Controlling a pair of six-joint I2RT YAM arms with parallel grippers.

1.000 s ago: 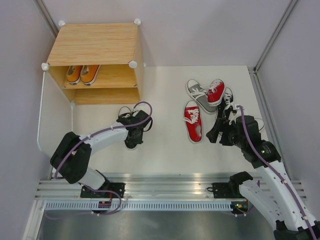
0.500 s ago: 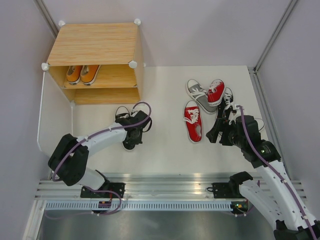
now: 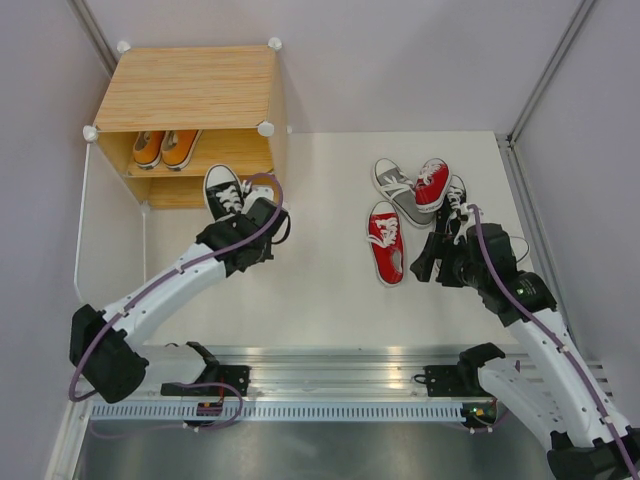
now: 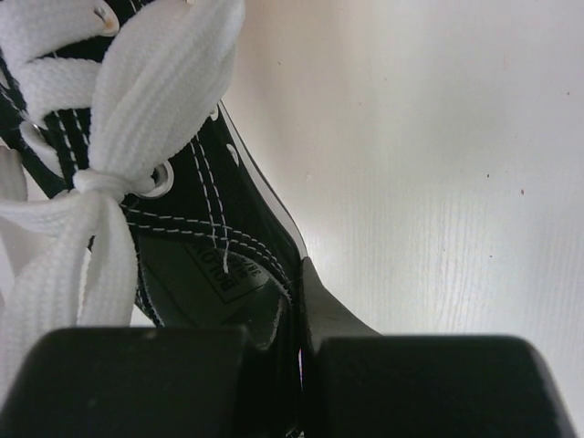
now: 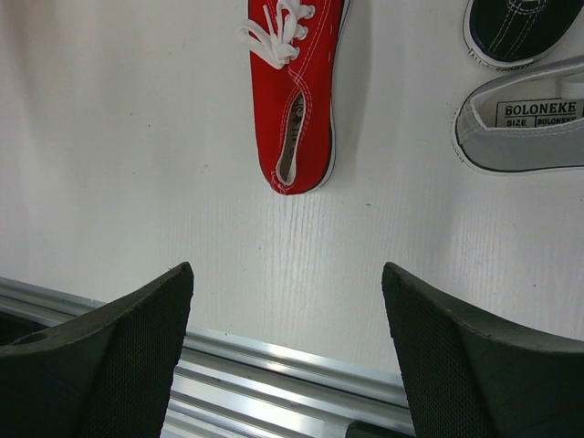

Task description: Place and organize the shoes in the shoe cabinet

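Over the last second my left arm has stretched out and lifted the black shoe (image 3: 222, 190) off the tabletop (image 3: 320, 300), bringing it up to the cabinet (image 3: 190, 88). My right arm has barely shifted.

My left end effector (image 3: 245, 215) is clamped on the shoe's heel collar. The wrist view shows one finger inside the opening and one outside. The toe points at the cabinet's open front, around the shelf edge and the lower compartment. The orange pair (image 3: 165, 148) sits side by side at the left of the shelf. My right end effector (image 5: 287, 356) hangs with its fingers spread wide and nothing between them, above bare tabletop near a red shoe (image 5: 294, 100).

I take the step in hand to be sliding this shoe inside. A pinch on soft canvas lets the shoe swing, so I should move slowly. I should drop the toe enough to pass under the shelf, and the loose laces must not snag its edge. I want the sole level before it touches down and the heel pushed past the front edge. The shoe should go to one side, leaving room for its mate (image 3: 455, 195), which lies over by my right arm. I should let go only once the sole rests flat.
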